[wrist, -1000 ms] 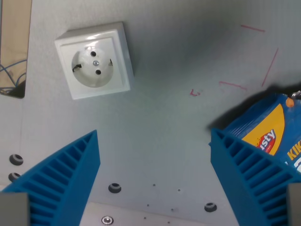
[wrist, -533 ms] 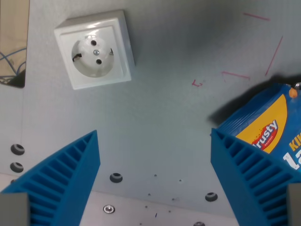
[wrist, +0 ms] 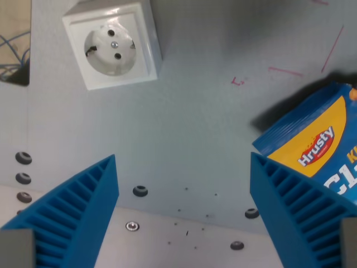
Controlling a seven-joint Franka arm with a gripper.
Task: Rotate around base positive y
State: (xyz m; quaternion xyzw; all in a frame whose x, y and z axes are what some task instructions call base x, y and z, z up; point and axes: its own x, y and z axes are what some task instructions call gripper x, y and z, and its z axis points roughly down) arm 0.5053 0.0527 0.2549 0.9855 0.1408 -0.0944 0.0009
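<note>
Below the wrist camera you look down on a grey plate with the 2 blue ribbed fingers of the gripper spread wide at the bottom corners, nothing between them but bare surface. The task names no object; it asks for a rotation of the tool about the base's positive y axis, so what matters here is the gripper itself, which hangs above the plate and holds nothing.

At the upper left sits a white socket, square-framed, with 2 pin holes and a centre screw. At the wrist view's right a blue and yellow snack box marked "Hrusty" lies partly behind the right finger; you cannot tell from this view whether the finger touches it or merely passes in front. Thin red pen marks cross the plate above the box, and several screw holes dot the lower part, near a seam with a lighter panel.

Judged from this view alone, the rotation is under way or about to begin; how far along it is, you cannot say. The next move calls for a pure tilt of the wrist, keeping height so the finger tips stay off the plate, and watching the right finger near the box.
</note>
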